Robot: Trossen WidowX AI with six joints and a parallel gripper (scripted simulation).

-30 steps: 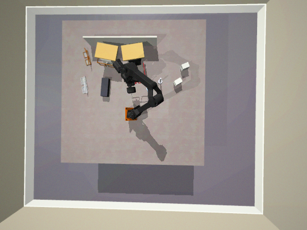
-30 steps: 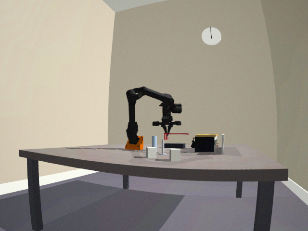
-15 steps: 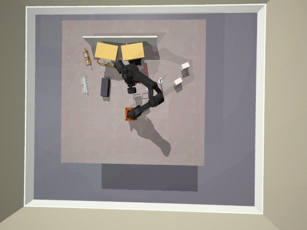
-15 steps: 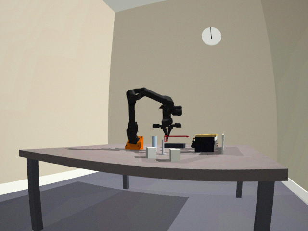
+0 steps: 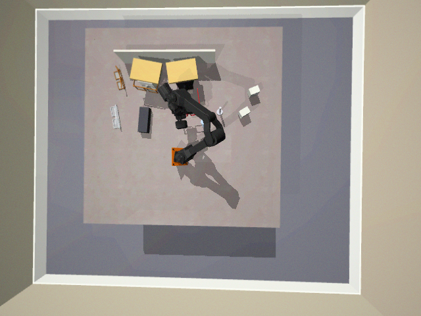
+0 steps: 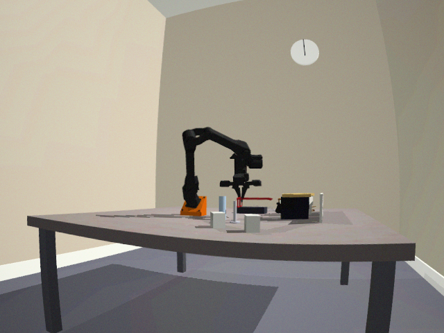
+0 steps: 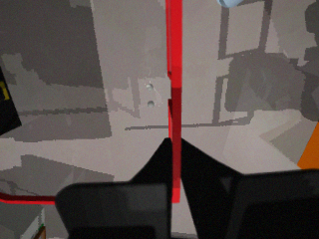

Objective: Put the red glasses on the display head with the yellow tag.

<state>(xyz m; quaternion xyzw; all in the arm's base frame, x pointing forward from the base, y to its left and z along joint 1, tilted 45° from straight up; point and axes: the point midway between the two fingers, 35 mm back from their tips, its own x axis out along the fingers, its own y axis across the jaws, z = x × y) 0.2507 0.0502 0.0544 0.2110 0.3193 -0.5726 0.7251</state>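
Note:
The red glasses (image 5: 198, 95) (image 6: 255, 198) (image 7: 176, 60) hang in the air, in front of the black display head. My gripper (image 6: 241, 199) (image 7: 172, 142) is shut on their front frame near the bridge. The temples stretch level toward the heads in the exterior view. The black display head (image 5: 185, 85) (image 6: 293, 207) (image 7: 7, 112) shows a yellow tag (image 7: 4, 92) at the wrist view's left edge. The glasses are apart from it. The other head (image 5: 146, 82), pale grey, has brown glasses on its face. The arm hides much of the red frame from above.
Tan boards (image 5: 146, 70) (image 5: 181, 70) cover both heads, before a white panel (image 5: 164, 50) (image 6: 321, 207). Around stand a dark box (image 5: 144, 119), a thin post (image 5: 220, 110) (image 6: 234, 211), a blue cylinder (image 6: 222, 204), white blocks (image 5: 254, 89) (image 5: 244, 112), brown glasses (image 5: 119, 79) and white glasses (image 5: 115, 117).

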